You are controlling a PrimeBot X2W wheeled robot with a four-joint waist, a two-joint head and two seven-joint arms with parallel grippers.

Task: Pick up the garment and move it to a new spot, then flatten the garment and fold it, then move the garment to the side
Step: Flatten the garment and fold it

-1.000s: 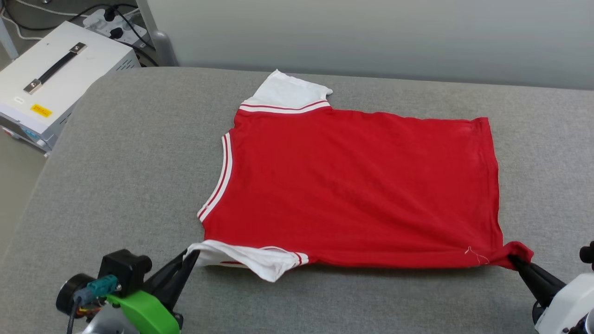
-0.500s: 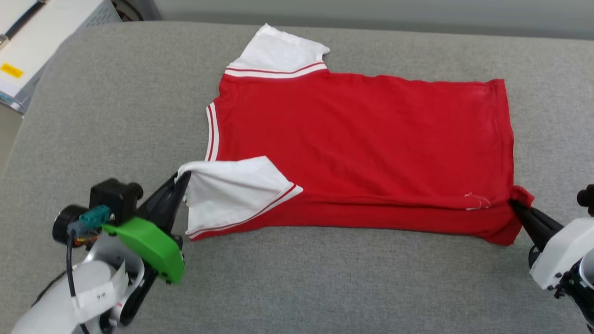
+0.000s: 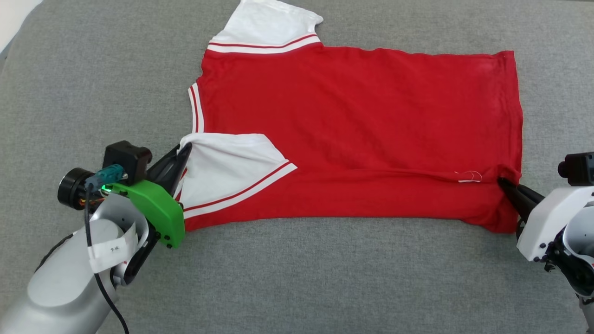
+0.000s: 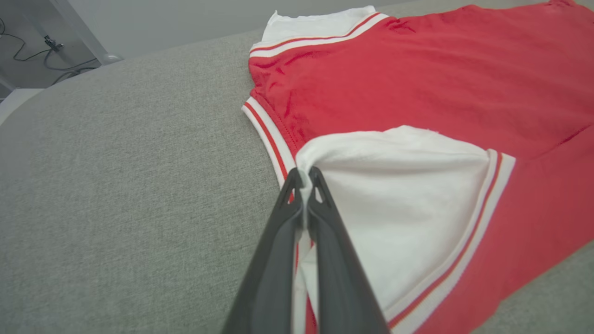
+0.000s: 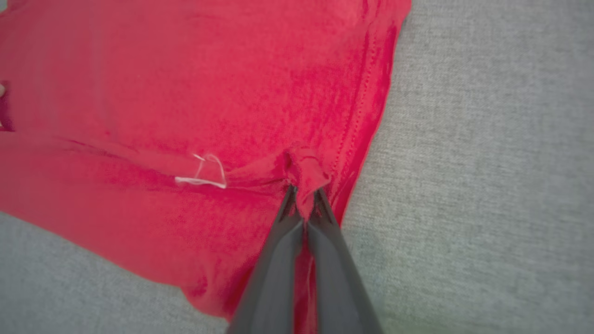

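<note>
Red shirt [image 3: 352, 116] lies spread across the centre and upper part of the head view, on a grey fabric surface [image 3: 325, 278]. Its lower side is doubled up over the body, forming a long red band along the bottom. Near sleeve [image 3: 232, 167], white, is turned onto the red at centre left. Far sleeve [image 3: 267, 23] lies flat at the top edge.

Left gripper [image 3: 186, 148], at left: fingers pressed together, pinching the near sleeve's corner.

Right gripper [image 3: 502, 182], at right: fingers pressed together on a bunched red hem corner. A white thread loop [image 3: 468, 176] sits just left of that pinch.
</note>
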